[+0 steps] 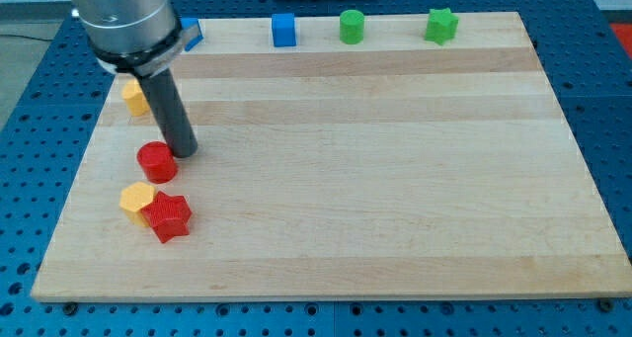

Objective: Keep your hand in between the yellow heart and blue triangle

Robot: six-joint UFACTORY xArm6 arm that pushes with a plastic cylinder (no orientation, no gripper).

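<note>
My tip (185, 151) at the frame's left

It touches the red cylinder (156, 162), below the yellow block (133, 96); it grips nothing.

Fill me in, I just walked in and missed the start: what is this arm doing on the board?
It is a rod-ended arm pushing blocks, no claw. My tip sits just right of the red cylinder, below the yellow block and the partly hidden blue block at the top left. The yellow block touching the red star lies lower. A blue cube, green cylinder and green star line the top edge.
</note>
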